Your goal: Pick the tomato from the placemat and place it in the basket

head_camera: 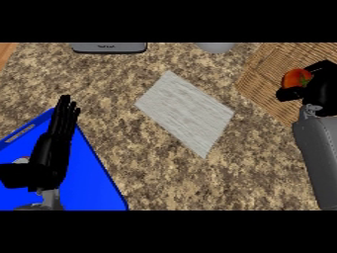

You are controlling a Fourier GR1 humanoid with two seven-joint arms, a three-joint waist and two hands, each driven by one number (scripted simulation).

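You see the red tomato (pixel 297 77) with its green top over the woven wicker basket (pixel 262 74) at the counter's right, while the grey placemat (pixel 185 112) lies bare mid-counter.

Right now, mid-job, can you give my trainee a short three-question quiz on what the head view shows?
1. True or false: the tomato lies on the grey placemat.
2. Multiple choice: the right hand is over A) the blue tray, B) the wicker basket, C) the placemat.
3. Fill in: the left hand, its fingers straight, shows above the blue ____.

Key:
1. False; the right hand's fingers curl round it, over the basket.
2. B.
3. Tray.
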